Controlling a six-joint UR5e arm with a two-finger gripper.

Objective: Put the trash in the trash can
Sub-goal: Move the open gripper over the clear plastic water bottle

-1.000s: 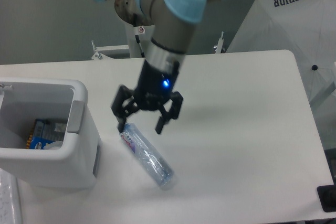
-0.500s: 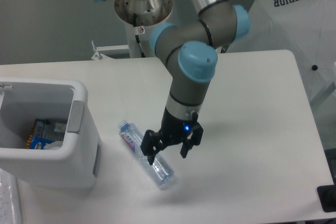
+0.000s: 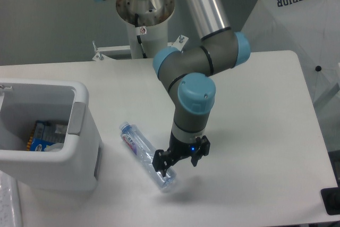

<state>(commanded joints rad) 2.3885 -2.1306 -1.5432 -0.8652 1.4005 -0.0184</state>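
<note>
We dropped the gripper [image 3: 179,161] lower over the bottle [image 3: 146,155] base end, jaws wide (nothing held yet). Grasp looked imminent; trash can [image 3: 79,131] sat left on the counter [image 3: 255,131].

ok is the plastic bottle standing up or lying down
Lying down: the bottle rests lengthwise on the table, capped end towards the trash can.

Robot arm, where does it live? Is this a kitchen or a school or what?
Probably a robot lab, not a kitchen. The arm is bolted by a plain white table, its claw is over a bottle, and a bin is set up for practice.
</note>
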